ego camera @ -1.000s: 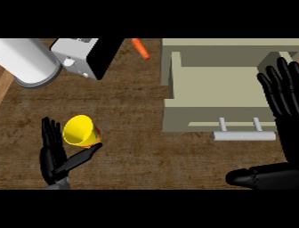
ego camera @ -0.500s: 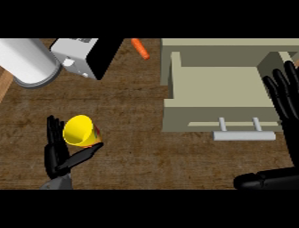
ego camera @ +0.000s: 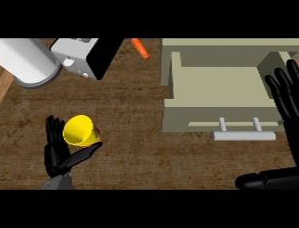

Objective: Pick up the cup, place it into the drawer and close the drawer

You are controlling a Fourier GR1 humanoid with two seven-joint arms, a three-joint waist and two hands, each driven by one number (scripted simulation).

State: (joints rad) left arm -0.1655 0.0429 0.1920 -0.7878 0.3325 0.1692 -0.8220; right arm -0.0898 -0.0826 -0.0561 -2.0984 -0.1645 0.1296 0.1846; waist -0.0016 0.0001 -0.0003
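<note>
Left hand [ego camera: 61,151], at the lower left, is open beside the yellow cup [ego camera: 80,130], thumb beneath. It looks light, stiff and smooth, likely slippery; gripping its side wall seems best. Upper right, the drawer [ego camera: 219,84] gapes; the right hand [ego camera: 298,104] rests beside it, fingers straight.

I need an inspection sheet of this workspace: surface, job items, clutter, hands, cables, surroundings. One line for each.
Surface: brown wooden counter, with a paler strip along the view's left edge.
Job's things: yellow cup, tilted, at the left hand; beige drawer pulled open, nothing seen inside, pale handle at its front.
Clutter: orange stick; white cylinder; white and black box.
Hands: left hand open beside the cup, thumb beneath it; right hand open, fingers straight, over the drawer's right side.
Cables: nothing seen.
Surroundings: nothing seen.
</note>
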